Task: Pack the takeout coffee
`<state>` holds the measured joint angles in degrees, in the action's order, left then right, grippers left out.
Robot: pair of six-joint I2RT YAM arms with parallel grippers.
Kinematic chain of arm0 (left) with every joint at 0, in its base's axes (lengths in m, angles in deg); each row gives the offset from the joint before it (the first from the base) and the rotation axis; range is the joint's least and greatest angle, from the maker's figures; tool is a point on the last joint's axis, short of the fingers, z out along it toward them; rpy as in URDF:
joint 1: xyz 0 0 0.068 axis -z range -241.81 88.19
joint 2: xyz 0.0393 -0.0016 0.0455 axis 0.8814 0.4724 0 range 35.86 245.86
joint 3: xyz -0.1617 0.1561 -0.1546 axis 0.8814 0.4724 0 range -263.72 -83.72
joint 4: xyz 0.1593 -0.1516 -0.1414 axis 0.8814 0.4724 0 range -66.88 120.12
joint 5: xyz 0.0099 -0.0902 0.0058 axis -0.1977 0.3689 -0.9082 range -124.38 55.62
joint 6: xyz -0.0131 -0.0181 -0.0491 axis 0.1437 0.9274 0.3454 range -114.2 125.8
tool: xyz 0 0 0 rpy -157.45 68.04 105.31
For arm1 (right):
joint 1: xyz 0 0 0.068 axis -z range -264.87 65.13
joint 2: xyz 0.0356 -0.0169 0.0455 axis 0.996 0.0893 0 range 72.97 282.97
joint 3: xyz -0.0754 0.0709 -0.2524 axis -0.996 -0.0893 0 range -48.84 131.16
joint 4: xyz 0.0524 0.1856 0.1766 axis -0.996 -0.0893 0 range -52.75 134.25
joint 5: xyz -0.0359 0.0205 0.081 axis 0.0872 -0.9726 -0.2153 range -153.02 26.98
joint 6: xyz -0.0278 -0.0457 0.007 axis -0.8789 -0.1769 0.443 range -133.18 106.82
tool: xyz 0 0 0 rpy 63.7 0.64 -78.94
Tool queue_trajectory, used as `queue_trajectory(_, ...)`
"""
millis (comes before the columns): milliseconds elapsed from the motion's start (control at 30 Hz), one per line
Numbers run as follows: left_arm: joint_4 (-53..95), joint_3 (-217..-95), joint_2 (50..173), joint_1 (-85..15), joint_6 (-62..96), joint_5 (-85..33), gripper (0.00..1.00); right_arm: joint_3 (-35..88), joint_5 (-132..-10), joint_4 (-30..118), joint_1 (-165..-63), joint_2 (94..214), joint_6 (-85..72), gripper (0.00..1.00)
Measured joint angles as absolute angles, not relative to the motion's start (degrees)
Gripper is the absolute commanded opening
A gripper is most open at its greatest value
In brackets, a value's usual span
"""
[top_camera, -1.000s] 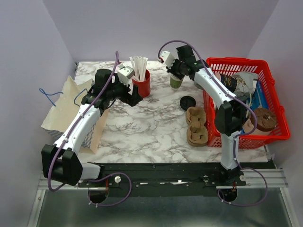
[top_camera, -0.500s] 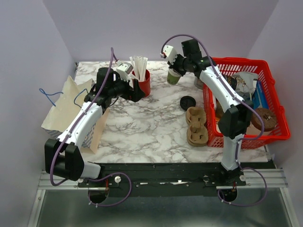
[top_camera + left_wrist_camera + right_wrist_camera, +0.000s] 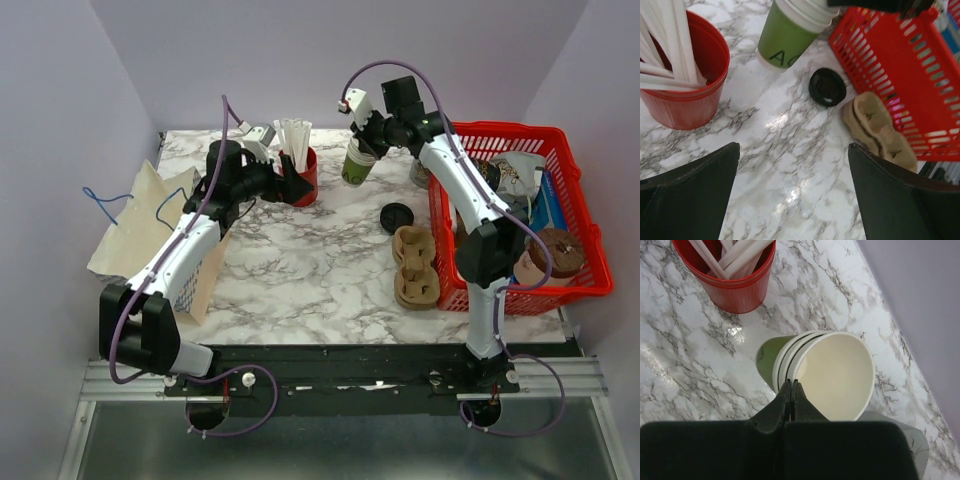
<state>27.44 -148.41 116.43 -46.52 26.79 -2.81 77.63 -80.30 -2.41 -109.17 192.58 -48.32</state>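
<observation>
The takeout coffee cup (image 3: 355,163) is green with a cream band at the top, and its rim shows as nested rings (image 3: 837,375). It hangs tilted above the marble table at the back centre. My right gripper (image 3: 368,141) is shut on its rim (image 3: 791,383). The cup's green side also appears at the top of the left wrist view (image 3: 785,37). Its black lid (image 3: 397,217) lies flat on the table beside the basket (image 3: 827,87). My left gripper (image 3: 287,183) is open and holds nothing, hovering over the table (image 3: 793,146) just beside the red cup.
A red cup of white straws (image 3: 300,176) stands at the back left of centre. A brown pulp cup tray (image 3: 415,267) lies next to the red basket (image 3: 500,128), which holds several items. A paper bag (image 3: 130,230) lies at the left.
My right gripper has raised the cup off the table and carried it slightly left, tilting it. My left gripper has edged back toward the red straw cup.
</observation>
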Motion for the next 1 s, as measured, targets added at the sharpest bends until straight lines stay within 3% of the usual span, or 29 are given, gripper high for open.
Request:
queue_trajectory(400,9.6,-147.7,126.6,-40.4,47.1,-12.3,0.97,75.0,-78.7,-3.0,-109.9,192.6,-46.2,0.00)
queue_trajectory(1000,5.2,-154.2,141.3,-35.8,68.0,-19.5,0.97,73.0,-76.2,-3.5,-110.0,192.6,-45.5,0.00)
